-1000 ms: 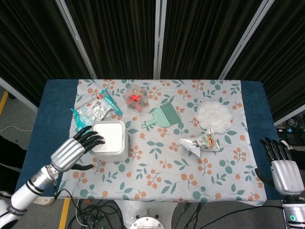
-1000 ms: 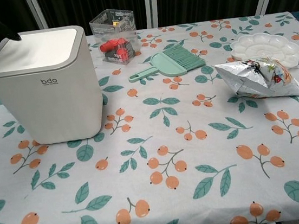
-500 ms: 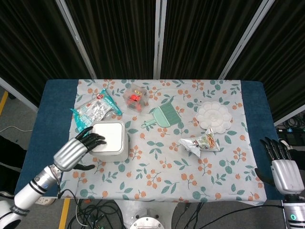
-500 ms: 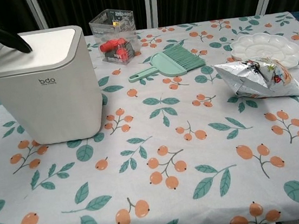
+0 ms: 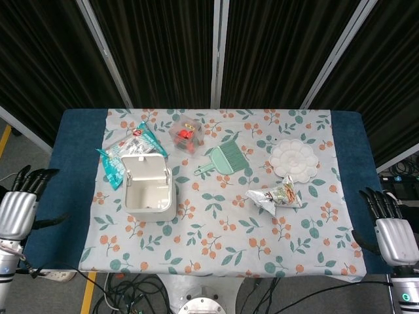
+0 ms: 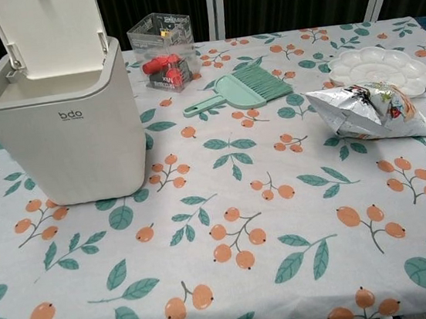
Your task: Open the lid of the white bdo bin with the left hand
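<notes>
Looking down from the head view first, the white bdo bin (image 5: 148,191) sits on the left part of the flowered tablecloth (image 5: 222,222), and its lid (image 5: 143,164) is tipped up and back on the far edge, so you can see straight into the empty inside, meaning the opening looks done to me. The left hand (image 5: 18,208) hangs off the table's left side, well apart from the bin, fingers straight and slightly spread, holding nothing. The right hand (image 5: 390,232) is parked off the right edge the same way, fingers apart and empty, which makes sense since the task doesn't ask anything of it. Other stuff is scattered behind and to the right of the bin: a foil snack bag (image 5: 129,152) just behind the lid, a clear box with red bits (image 5: 186,134), a green brush (image 5: 224,159), a white palette dish (image 5: 294,160) and a silver snack pouch (image 5: 277,195). Chest view next: the bin (image 6: 61,127) is close at left, logo facing the camera, with the lid (image 6: 46,32) standing nearly upright from its back hinge, so the mouth is fully clear. Neither hand shows here.
</notes>
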Robot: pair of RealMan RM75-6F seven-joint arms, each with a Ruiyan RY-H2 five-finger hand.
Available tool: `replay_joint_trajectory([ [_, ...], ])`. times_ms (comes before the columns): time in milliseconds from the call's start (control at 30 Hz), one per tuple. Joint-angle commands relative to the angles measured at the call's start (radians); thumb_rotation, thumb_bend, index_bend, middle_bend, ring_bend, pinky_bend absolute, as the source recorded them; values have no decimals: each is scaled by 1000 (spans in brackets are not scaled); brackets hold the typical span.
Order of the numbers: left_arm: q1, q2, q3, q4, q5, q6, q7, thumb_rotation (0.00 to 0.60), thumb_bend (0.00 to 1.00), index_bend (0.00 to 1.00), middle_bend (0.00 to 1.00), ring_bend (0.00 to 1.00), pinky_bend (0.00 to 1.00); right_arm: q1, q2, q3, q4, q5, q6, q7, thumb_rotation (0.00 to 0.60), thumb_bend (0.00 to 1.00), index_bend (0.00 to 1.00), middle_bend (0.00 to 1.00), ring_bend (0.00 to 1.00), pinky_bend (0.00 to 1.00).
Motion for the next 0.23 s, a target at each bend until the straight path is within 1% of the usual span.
replay_joint_trajectory([
  [33,57,-33,31,21,-66,4,37,507,0,134,155,121,4,7,-1,-6,9,3,-25,16,600,200,0,23,0,0],
  [133,100,-69,50,34,-93,17,66,505,0,134,155,121,3,10,-9,-8,18,-7,-25,26,600,203,0,18,0,0],
  [233,127,-88,63,38,-81,40,77,509,0,135,155,121,3,5,-21,-8,26,-21,-7,22,600,204,0,18,0,0],
])
